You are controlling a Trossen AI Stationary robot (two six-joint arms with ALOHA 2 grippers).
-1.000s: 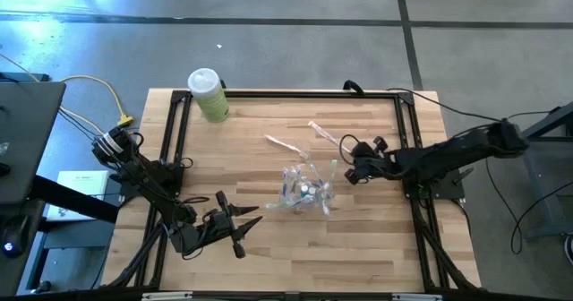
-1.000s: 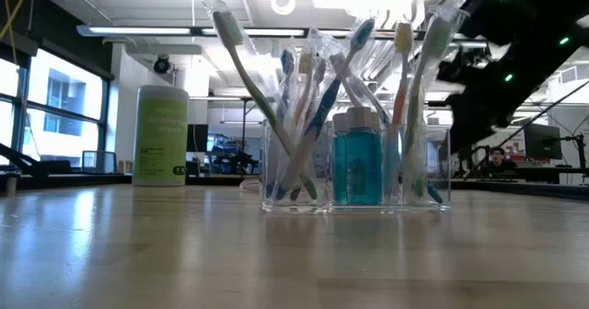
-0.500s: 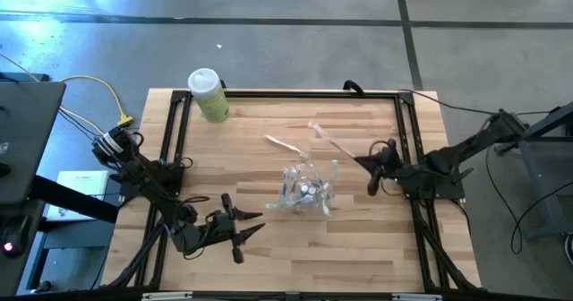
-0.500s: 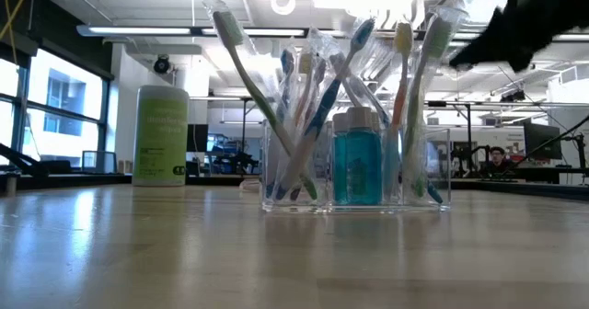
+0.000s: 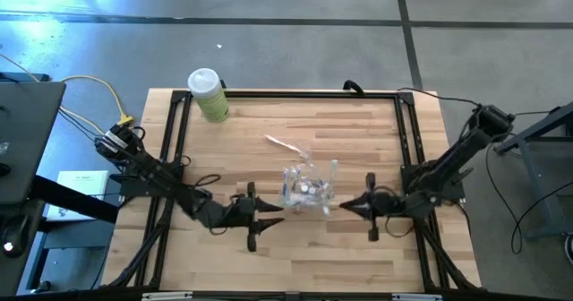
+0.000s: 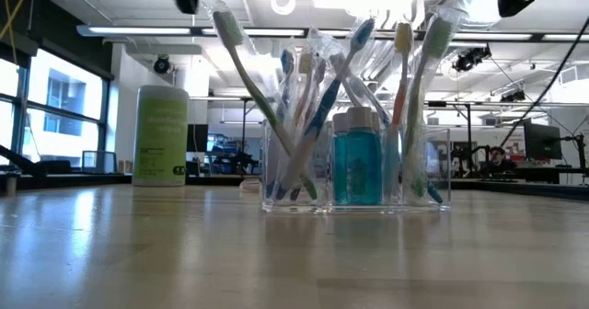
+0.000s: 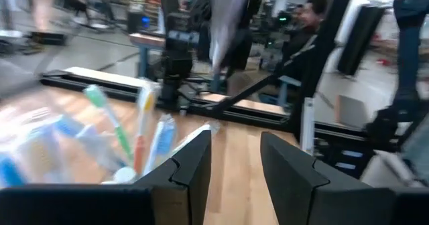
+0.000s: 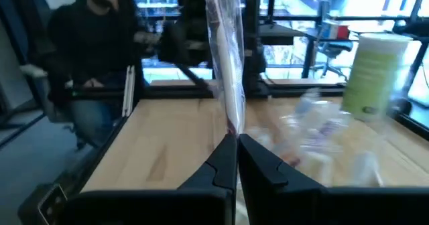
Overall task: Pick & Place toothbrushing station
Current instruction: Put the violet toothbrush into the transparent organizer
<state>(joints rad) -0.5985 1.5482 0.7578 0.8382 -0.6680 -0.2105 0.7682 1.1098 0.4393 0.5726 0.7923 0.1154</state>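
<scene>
The left gripper (image 5: 271, 218) sat just left of the clear holder (image 5: 307, 192), its jaws partly apart and holding nothing. That holder stood mid-table, crowded with toothbrushes, with one wrapped toothbrush (image 5: 285, 145) lying loose beyond it. The right gripper (image 5: 345, 208) on the holder's right was clamped on a wrapped brush (image 8: 226, 57); it would do best to go in upright over an open slot, releasing only once seated

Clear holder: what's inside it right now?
The clear holder holds several wrapped toothbrushes standing tilted and a teal-filled bottle. Their lower ends overlap, so the count is unclear.
</scene>
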